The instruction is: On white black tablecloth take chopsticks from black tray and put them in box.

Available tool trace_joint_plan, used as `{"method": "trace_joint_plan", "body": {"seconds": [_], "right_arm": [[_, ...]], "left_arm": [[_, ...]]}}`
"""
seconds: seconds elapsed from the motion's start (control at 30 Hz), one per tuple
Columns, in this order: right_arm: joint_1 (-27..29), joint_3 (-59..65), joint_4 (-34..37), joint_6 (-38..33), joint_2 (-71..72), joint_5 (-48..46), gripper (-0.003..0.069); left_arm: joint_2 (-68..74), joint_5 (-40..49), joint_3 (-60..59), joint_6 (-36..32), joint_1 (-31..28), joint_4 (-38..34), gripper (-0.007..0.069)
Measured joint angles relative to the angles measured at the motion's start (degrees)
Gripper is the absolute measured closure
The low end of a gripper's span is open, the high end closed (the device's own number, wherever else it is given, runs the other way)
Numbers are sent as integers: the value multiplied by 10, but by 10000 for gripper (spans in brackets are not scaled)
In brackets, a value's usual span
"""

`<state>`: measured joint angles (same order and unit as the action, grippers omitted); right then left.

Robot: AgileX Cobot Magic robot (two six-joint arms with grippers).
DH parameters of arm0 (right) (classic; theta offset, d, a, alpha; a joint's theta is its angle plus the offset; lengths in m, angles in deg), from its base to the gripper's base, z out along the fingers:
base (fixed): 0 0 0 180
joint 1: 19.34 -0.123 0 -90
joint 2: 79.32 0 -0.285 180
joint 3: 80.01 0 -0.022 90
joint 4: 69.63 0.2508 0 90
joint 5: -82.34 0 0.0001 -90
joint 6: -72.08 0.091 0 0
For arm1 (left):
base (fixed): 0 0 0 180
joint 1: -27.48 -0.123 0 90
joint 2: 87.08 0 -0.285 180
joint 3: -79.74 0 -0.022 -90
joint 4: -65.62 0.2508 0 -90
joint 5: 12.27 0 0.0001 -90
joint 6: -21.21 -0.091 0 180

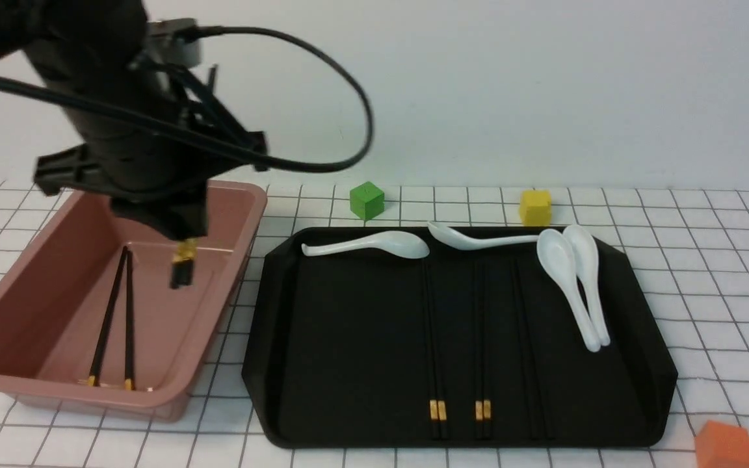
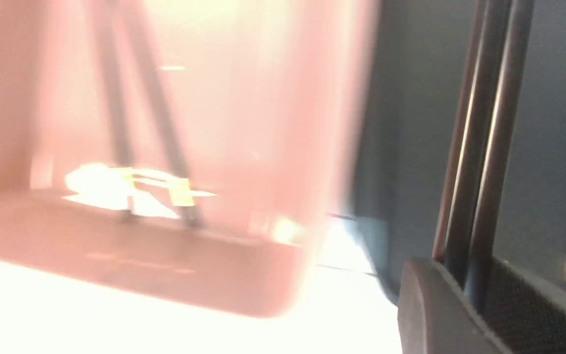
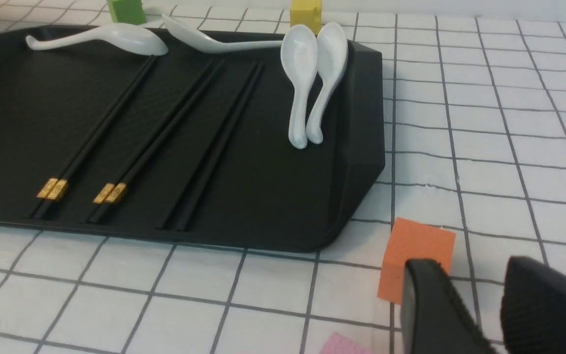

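Observation:
My left gripper hangs over the pink box, shut on a pair of chopsticks whose gold-banded end pokes out below it. In the left wrist view the gripper pinches these held chopsticks. Another pair lies on the box floor. The black tray on the tablecloth holds three more pairs, also seen in the right wrist view. My right gripper is open and empty above the cloth by the tray's near right corner.
Several white spoons lie along the tray's far side. A green cube and a yellow cube stand behind the tray. An orange cube sits at the front right, just beyond my right gripper's fingers.

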<state>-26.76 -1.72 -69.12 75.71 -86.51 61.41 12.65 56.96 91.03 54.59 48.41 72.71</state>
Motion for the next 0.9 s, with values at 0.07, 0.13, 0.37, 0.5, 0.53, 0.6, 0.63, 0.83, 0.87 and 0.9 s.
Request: {"method": "trace_joint_plan", "body": {"seconds": [0.07, 0.13, 0.37, 0.5, 0.53, 0.6, 0.63, 0.83, 0.87, 0.9], "right_arm": [[0, 0, 0, 0, 0, 0, 419], [0, 0, 0, 0, 0, 0, 419], [0, 0, 0, 0, 0, 0, 419], [0, 0, 0, 0, 0, 0, 419], [0, 0, 0, 0, 0, 0, 419], [0, 0, 0, 0, 0, 0, 419], [0, 0, 0, 0, 0, 0, 419], [0, 0, 1, 0, 0, 0, 419], [0, 0, 1, 0, 0, 0, 419], [0, 0, 1, 0, 0, 0, 419]], "left_arm": [[6, -31, -33, -4, -26, 3, 504], [20, -69, -70, -10, -43, 8, 504], [89, -177, -137, -11, -55, 44, 481], [108, -189, -138, -11, -55, 49, 424], [109, -189, -138, -11, -55, 50, 416], [105, -186, -138, -11, -55, 55, 415], [99, -182, -138, -14, -55, 55, 427], [-7, -115, -138, -58, -55, 58, 627], [-44, -81, -138, -68, -55, 56, 637], [-59, -72, -138, -71, -55, 54, 637]]}}
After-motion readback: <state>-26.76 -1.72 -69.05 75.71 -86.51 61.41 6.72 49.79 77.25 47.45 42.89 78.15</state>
